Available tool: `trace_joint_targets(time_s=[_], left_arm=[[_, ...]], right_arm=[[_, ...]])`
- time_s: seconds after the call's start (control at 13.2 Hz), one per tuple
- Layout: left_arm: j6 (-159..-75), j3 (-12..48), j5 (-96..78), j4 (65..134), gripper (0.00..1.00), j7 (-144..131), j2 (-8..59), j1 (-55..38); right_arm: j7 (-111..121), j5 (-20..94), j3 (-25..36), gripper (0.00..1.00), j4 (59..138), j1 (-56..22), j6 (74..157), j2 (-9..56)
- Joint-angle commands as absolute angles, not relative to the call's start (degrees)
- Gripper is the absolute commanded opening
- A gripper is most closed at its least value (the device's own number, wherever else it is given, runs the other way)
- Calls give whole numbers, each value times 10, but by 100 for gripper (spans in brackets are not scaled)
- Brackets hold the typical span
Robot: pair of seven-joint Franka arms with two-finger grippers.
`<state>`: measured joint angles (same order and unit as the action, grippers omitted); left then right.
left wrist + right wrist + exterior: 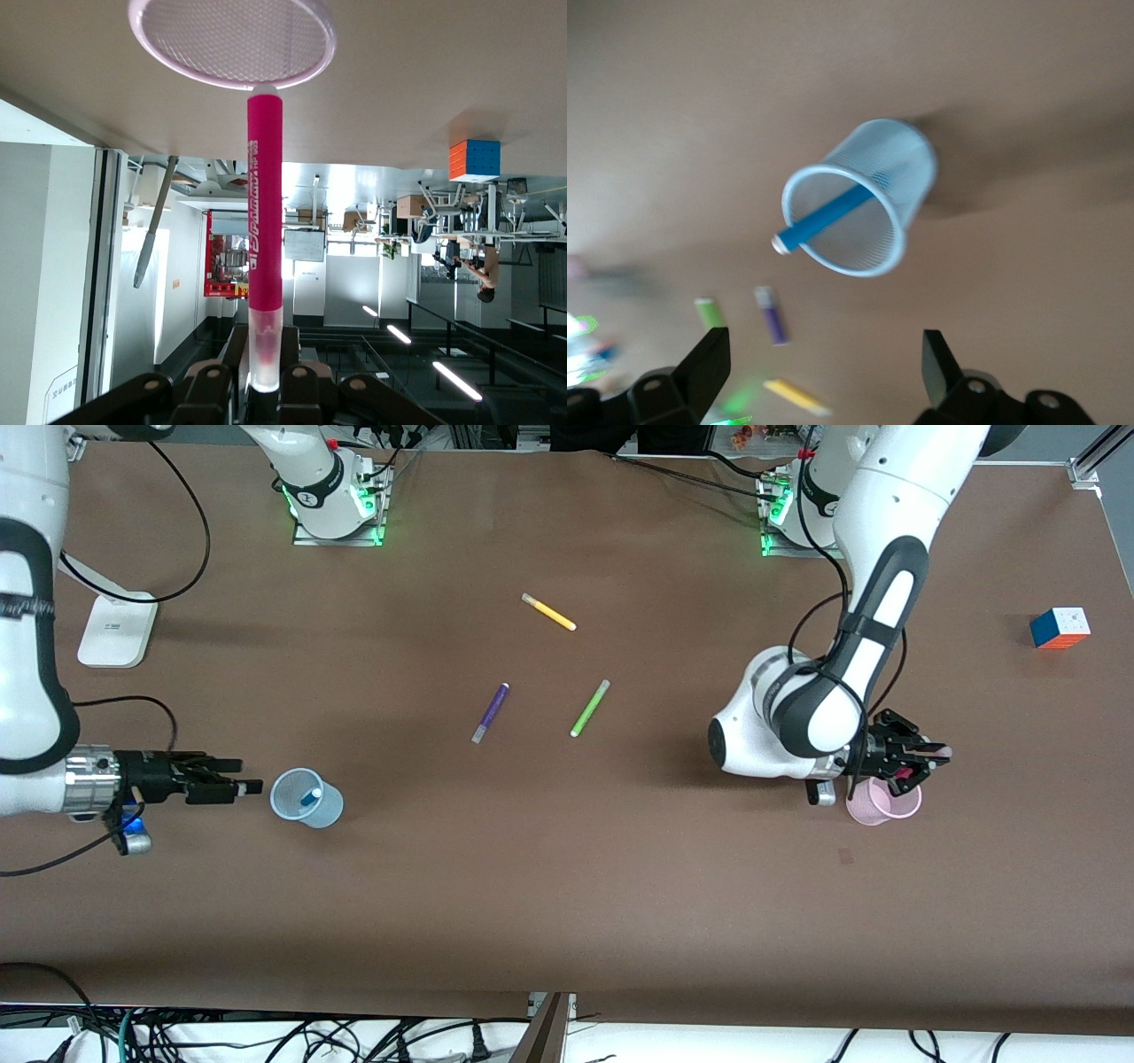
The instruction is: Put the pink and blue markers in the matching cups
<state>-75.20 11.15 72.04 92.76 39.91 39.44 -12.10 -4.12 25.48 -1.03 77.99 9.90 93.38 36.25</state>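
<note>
From the front camera I see my right arm coming in low along its end of the table, forearm nearly level, with the right gripper [239, 777] just beside the light blue cup [306, 798] and its fingers spread, gripping nothing; the blue marker [309, 798] already stands inside that cup, leaning on the rim. My left arm folds down steeply from its base, elbow bent, wrist turned so the left gripper [917, 766] sits right over the light pink cup [883, 803], with the pink marker [905, 778] clamped between its fingers and pointing into the cup's mouth. Between the two grippers, well apart from both, lie the purple marker [490, 712], the green marker [590, 708] and the yellow marker [548, 612]; a colour cube [1060, 628] sits toward the left arm's end of the table. In the left wrist view the pink marker [264, 235] runs straight out from the clenched fingers, gripped at its pale cap, its tip meeting the pink cup [232, 40] at the rim; the cube [474, 160] shows off to the side. In the right wrist view the two fingers [700, 367] stand wide apart and bare, and ahead of them the blue cup [864, 199] holds the blue marker [824, 220], whose end pokes over the rim.
</note>
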Motion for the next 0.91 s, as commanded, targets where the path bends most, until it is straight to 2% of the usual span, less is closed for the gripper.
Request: trace_joint_targets(time_s=[0.0, 0.15, 0.3, 0.53, 0.6, 0.68, 0.76, 0.83], left_arm=[[-750, 113, 737, 913, 12, 422, 400, -117], [-751, 113, 738, 912, 11, 422, 400, -118], [-771, 113, 738, 912, 11, 422, 401, -116], [-796, 113, 737, 912, 12, 422, 410, -109], [-796, 113, 737, 912, 17, 422, 409, -109], [-797, 113, 737, 912, 36, 415, 410, -108], [-798, 113, 737, 912, 99, 411, 410, -108], [-800, 113, 738, 912, 100, 405, 413, -110]], right_arm=[[-5, 122, -9, 98, 787, 59, 938, 308], [-2, 48, -9, 99, 784, 35, 940, 265], [-11, 26, -9, 99, 787, 17, 926, 214], [-33, 8, -9, 99, 787, 15, 824, 146], [-33, 4, -9, 99, 787, 15, 798, 127], [-34, 4, -9, 99, 787, 15, 777, 112], [-34, 3, -9, 99, 787, 15, 765, 104], [-34, 3, -8, 99, 787, 15, 754, 103]])
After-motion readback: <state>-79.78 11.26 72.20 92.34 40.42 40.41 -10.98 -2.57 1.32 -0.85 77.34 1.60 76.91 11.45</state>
